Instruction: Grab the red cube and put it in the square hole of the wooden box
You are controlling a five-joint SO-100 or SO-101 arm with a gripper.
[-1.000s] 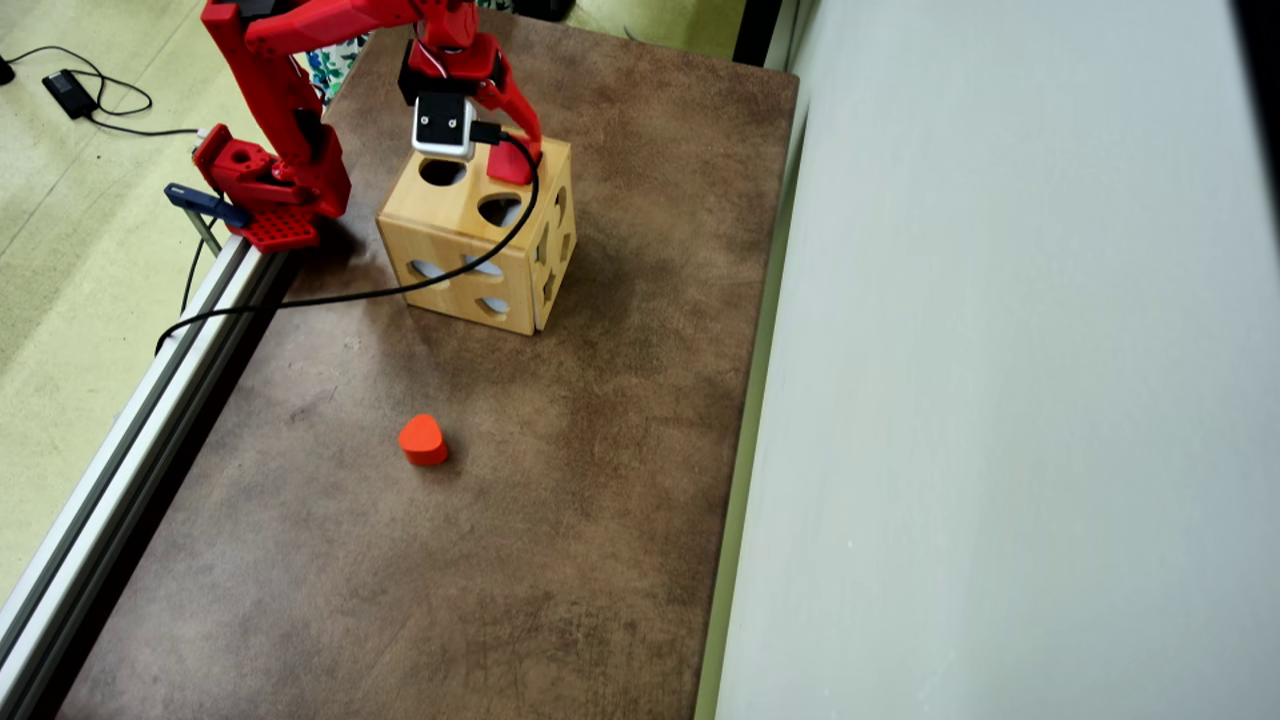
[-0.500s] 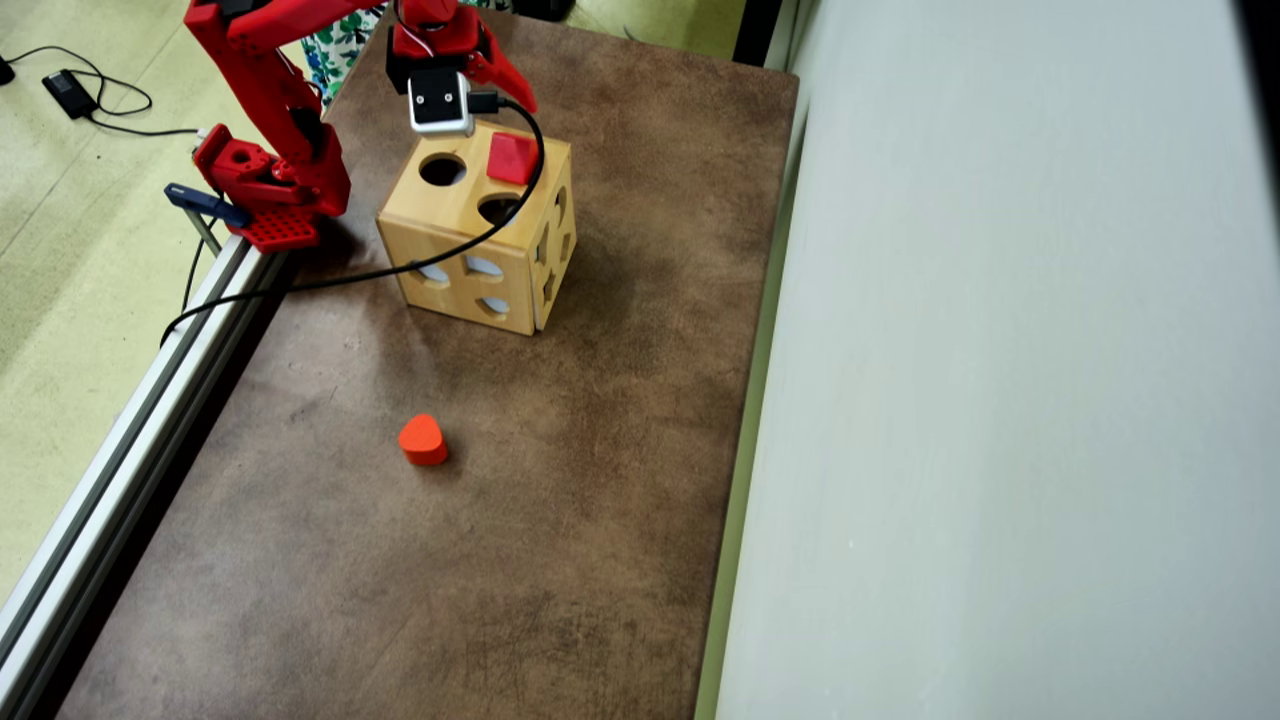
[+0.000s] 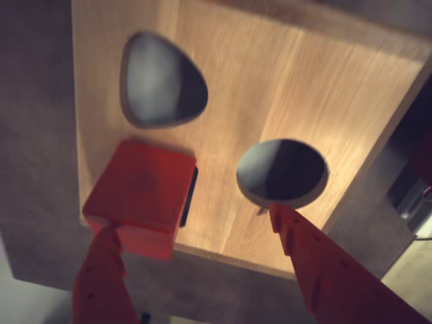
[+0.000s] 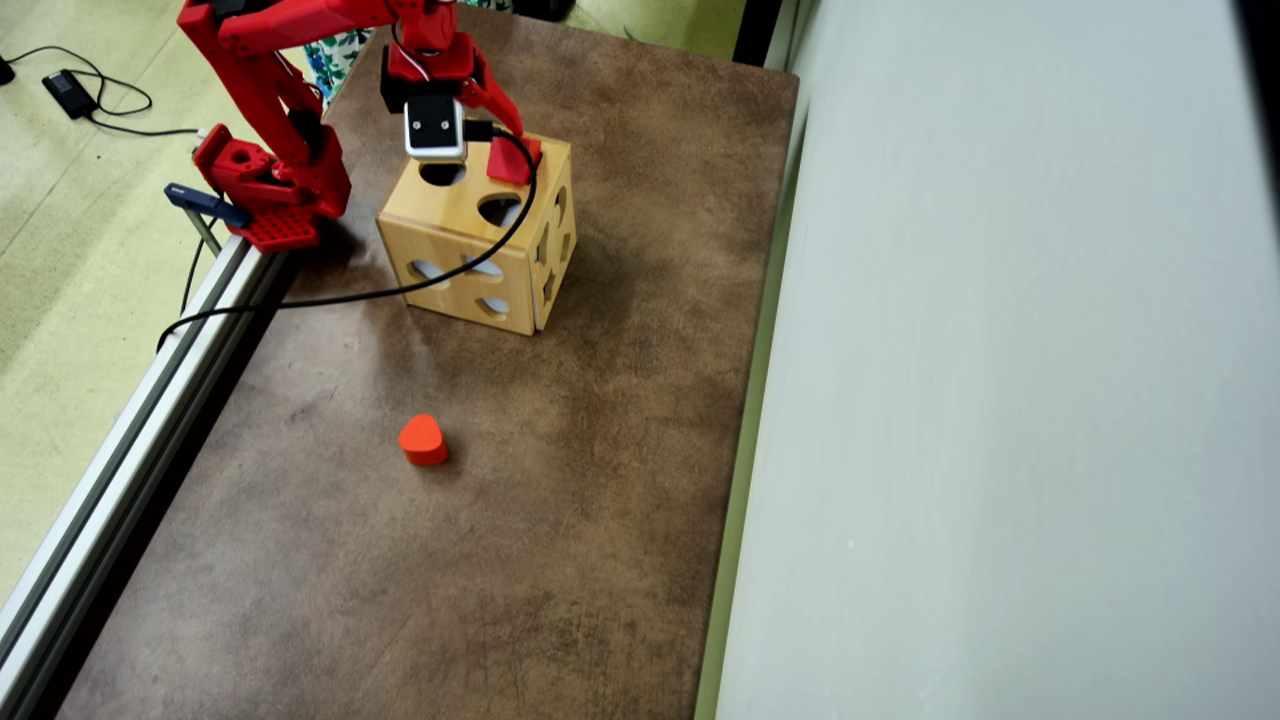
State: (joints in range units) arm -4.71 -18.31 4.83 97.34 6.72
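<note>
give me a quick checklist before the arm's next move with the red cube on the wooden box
1. Red cube over the square hole: ok; a dark sliver of hole shows at its right edge.
2. Cube seated: not ok; it sits tilted, mostly above the wooden box top.
3. Gripper jaws released: ok; they stand spread, one tip beside the cube, whether touching cannot tell.
4. Round hole and rounded triangular hole clear: ok.
5. Cable clear of the box: ok; it hangs in the air.

A red cube (image 3: 142, 192) on a pale wooden box (image 3: 324, 101); orange-red heart block (image 4: 422, 440), mottled brown table (image 4: 600, 450).
</note>
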